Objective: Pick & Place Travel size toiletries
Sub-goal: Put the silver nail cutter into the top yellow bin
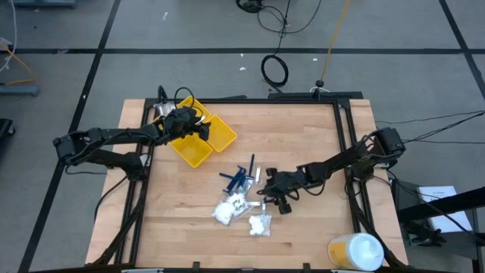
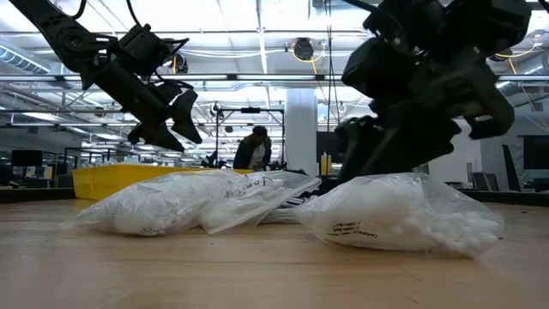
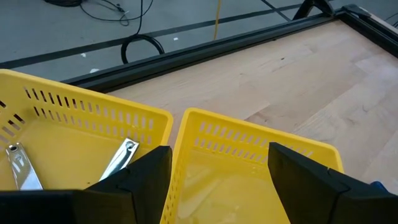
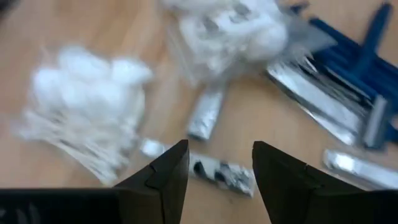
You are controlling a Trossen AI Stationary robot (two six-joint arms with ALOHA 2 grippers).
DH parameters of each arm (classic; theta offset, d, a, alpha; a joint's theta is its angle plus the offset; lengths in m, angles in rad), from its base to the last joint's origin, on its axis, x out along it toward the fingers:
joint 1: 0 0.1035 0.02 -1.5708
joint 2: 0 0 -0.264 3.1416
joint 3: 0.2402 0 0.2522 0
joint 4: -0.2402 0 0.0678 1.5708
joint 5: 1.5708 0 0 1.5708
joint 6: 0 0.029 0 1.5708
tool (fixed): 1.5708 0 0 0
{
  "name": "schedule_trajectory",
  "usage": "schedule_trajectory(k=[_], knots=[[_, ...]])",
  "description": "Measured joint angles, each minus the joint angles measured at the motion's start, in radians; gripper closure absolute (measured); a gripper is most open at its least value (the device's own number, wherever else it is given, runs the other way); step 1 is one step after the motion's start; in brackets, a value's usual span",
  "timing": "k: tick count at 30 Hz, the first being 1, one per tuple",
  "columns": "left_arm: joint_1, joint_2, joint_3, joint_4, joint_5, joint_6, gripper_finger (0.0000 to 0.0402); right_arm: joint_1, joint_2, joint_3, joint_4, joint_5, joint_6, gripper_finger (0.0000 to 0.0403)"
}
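Observation:
The toiletries lie in a loose pile mid-table: slim dark blue sticks (image 1: 237, 176), silvery packets (image 1: 258, 173) and three clear bags of white fluffy lumps (image 1: 230, 207) (image 1: 260, 224). My right gripper (image 1: 269, 189) (image 4: 221, 149) is open and points down just over one small silvery packet (image 4: 221, 174) lying flat on the wood beside the bags (image 4: 87, 93). My left gripper (image 1: 188, 123) (image 3: 221, 155) is open and hovers above the yellow compartment tray (image 1: 198, 138), its fingers standing either side of the wall between two compartments (image 3: 186, 130). Silvery items (image 3: 121, 157) lie in one compartment.
A large white-and-yellow round container (image 1: 356, 252) stands at the table's near right corner. Black frame rails (image 1: 345, 136) run along the table edges. Bare wood shows right of the pile and along the far side. A person (image 2: 255, 150) shows in the room beyond.

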Motion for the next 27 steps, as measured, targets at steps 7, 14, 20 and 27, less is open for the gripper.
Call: schedule_trajectory(k=[7,14,20,27], knots=[[-0.001,0.000,0.000,0.000,0.000,-0.004,0.0140,0.008,0.062,0.001,0.033,0.075,-0.016,0.0238],[-0.006,0.000,0.000,0.000,0.000,-0.004,0.0140,0.008,0.074,0.002,0.025,0.368,-0.065,0.0243],[-0.012,0.000,0.000,0.000,0.000,-0.003,0.0140,0.003,0.071,0.000,-0.045,0.416,0.018,0.0243],[-0.012,0.000,0.000,0.000,0.000,0.000,0.0140,0.000,0.069,0.003,-0.116,0.391,0.055,0.0248]])
